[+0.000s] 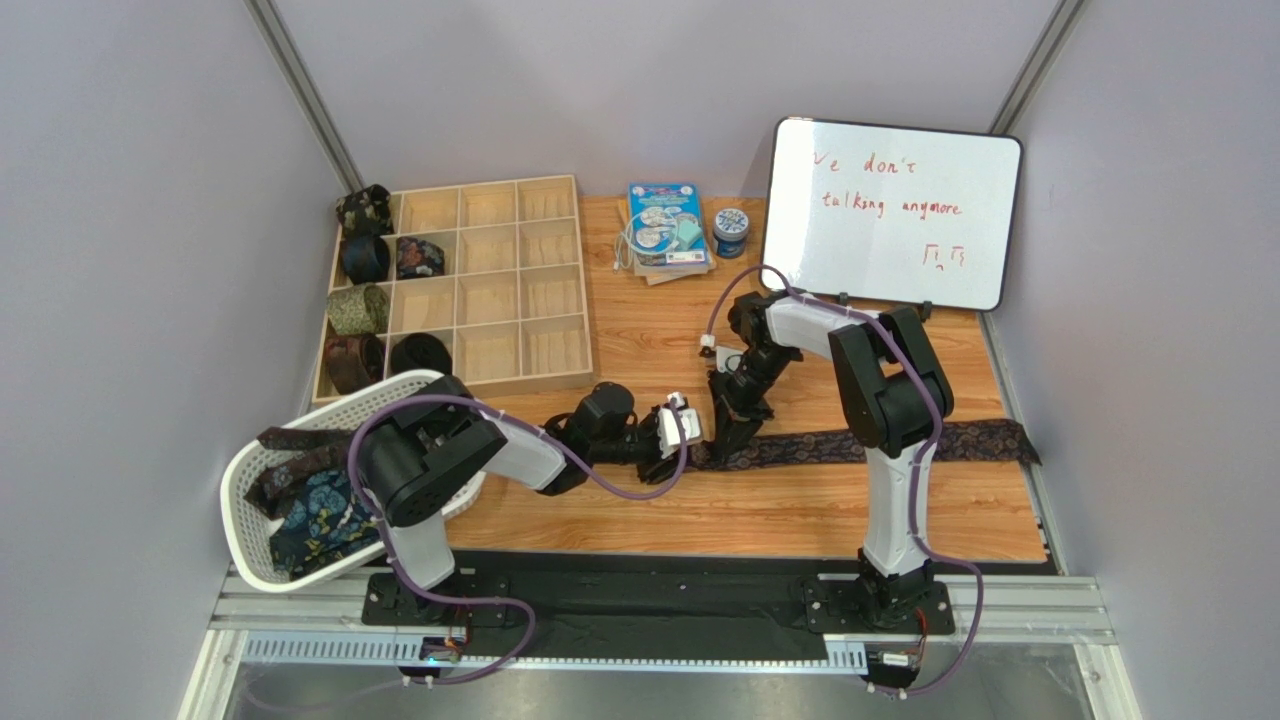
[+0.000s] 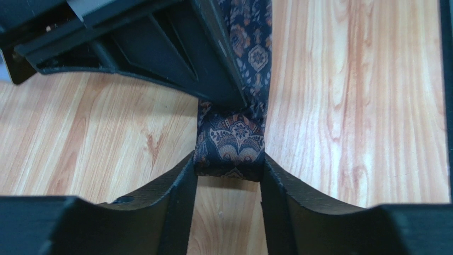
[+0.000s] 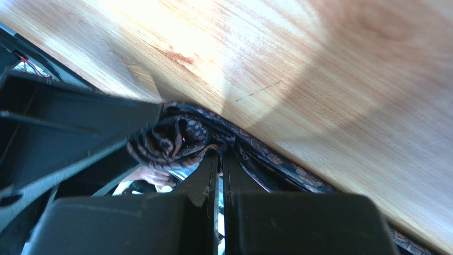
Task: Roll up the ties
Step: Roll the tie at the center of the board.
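Wood table (image 1: 721,518): tie (image 1: 887,446) lies stretched in front of the whiteboard (image 1: 894,210), rolling barely started; left gripper (image 2: 228,162) is closing around its first fold, right gripper (image 3: 219,156) nearly closed, tips pinning fabric alongside; next, probably turn the fold over under tension.

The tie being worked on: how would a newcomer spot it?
On the wooden table, follow the near strip below the whiteboard. The dark paisley tie stretches there from the right edge to where the left tool and right tool meet. Unlike ties coiled in the tray or heaped in the basket, it lies outstretched.
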{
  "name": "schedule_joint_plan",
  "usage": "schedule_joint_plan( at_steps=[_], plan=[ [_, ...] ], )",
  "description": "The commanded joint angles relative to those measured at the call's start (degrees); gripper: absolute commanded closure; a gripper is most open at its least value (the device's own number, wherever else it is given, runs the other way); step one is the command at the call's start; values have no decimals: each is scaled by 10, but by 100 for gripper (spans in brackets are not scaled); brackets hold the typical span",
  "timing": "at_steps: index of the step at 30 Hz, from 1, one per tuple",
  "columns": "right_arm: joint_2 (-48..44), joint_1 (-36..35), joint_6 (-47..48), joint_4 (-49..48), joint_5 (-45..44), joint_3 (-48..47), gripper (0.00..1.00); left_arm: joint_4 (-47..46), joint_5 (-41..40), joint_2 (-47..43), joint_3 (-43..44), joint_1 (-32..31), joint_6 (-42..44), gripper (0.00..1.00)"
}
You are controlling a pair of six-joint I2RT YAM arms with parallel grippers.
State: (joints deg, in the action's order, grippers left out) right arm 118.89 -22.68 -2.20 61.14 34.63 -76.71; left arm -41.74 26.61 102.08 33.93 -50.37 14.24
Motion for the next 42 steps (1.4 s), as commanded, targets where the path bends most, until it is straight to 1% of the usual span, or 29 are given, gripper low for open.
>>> schedule_joint_plan(
  at_steps=[1,3,6,9,13,18,21,22,26,28,33,37,42],
  plan=[
    [41,-3,11,-69,-100,18,100,-45,60,-40,22,-1,-28,53],
    [42,-3,8,-71,-94,17,100,-25,58,-43,34,-5,-44,54],
    [41,-4,5,-75,-82,18,100,3,42,-26,69,-23,-44,55],
    [37,-4,6,-77,-65,23,100,13,33,20,90,-31,-55,55],
    [35,-4,12,-78,-50,27,100,14,20,53,100,-34,-55,54],
    [35,-4,19,-79,-17,32,100,19,-1,79,95,-40,-26,53],
    [31,-4,20,-79,-2,33,100,52,-33,86,98,-50,0,57],
    [29,-4,37,-78,0,33,100,62,-52,87,97,-52,10,57],
    [23,-3,53,-71,4,38,100,117,-104,92,95,-61,26,62],
    [21,-1,60,-62,3,39,100,153,-115,90,94,-61,30,62],
    [12,6,78,-50,-4,38,100,198,-131,87,77,-66,46,67],
    [9,9,83,-39,0,35,100,226,-148,96,76,-82,59,68],
    [3,11,82,-38,3,33,100,275,-162,135,112,-83,44,72]
  ],
)
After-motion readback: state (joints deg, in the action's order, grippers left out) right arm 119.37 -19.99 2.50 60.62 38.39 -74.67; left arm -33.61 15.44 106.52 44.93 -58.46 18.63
